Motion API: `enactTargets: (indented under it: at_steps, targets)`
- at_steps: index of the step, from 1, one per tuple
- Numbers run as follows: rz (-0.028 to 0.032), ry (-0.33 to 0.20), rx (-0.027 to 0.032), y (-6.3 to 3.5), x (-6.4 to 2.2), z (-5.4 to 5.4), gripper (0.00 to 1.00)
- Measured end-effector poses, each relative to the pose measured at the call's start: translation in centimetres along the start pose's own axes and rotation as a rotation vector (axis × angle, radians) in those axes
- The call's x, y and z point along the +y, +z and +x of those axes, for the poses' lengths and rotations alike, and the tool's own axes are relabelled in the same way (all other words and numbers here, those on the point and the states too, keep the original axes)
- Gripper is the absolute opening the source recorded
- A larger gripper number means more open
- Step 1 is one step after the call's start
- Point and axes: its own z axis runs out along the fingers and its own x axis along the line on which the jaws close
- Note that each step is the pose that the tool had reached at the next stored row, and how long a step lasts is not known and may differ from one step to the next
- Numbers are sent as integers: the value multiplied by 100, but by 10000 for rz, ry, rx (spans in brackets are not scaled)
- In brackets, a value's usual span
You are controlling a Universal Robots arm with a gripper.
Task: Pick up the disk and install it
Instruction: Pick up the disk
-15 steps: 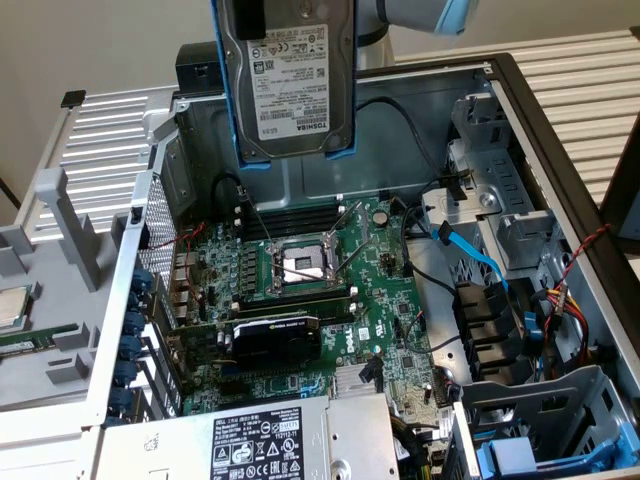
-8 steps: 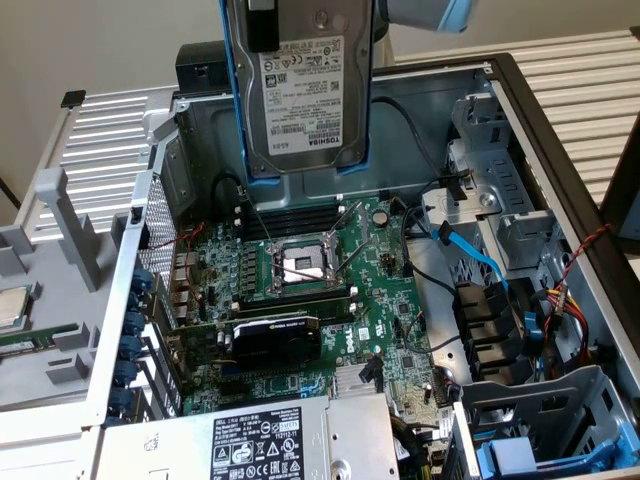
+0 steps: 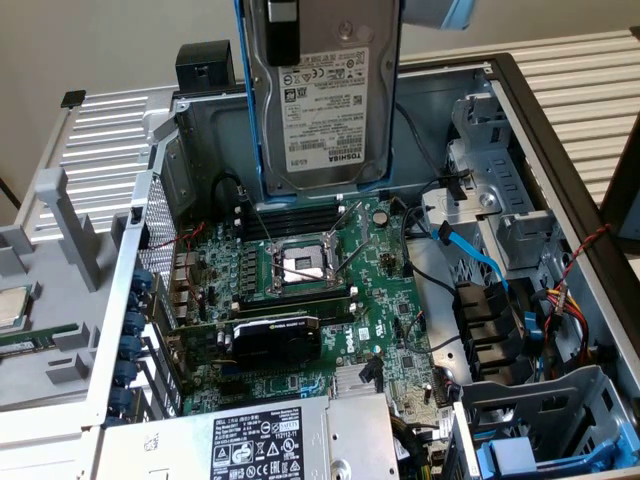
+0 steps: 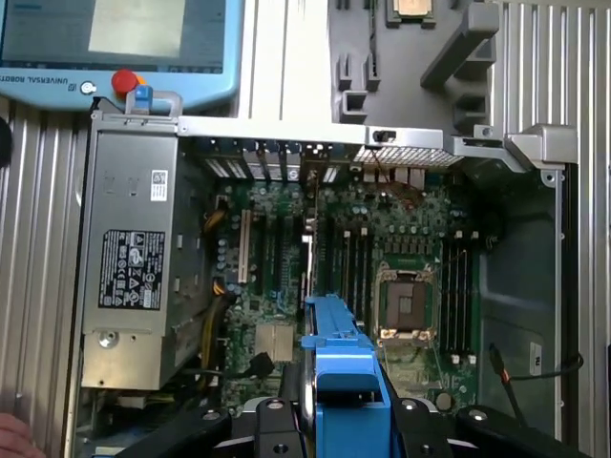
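The disk [image 3: 325, 110], a silver-grey hard drive with a white label in a blue carrier, hangs upright in the air over the back of the open computer case. A black finger [image 3: 283, 35] presses on its upper face. In the wrist view the carrier's blue end [image 4: 344, 367] sticks out between the two black fingers of my gripper [image 4: 344, 425], which is shut on the disk. Far below it lies the motherboard [image 4: 286, 248].
The case holds a bare CPU socket [image 3: 305, 265], a black graphics card [image 3: 275, 340] and a power supply [image 3: 270, 440]. Metal drive bays [image 3: 500, 200] with a blue cable [image 3: 470, 250] line the exterior view's right. A teach pendant [image 4: 115, 48] and a hand [image 4: 14, 434] lie beside the case.
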Motion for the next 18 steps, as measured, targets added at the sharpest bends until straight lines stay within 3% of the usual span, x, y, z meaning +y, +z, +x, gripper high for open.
enactTargets:
  at_steps: [10,13,18]
  targets:
    - [-43,2,-2,-126,-347,219,37]
    - [-67,2,-2,-188,-510,327,37]
    - [-100,3,-4,-237,-629,435,37]
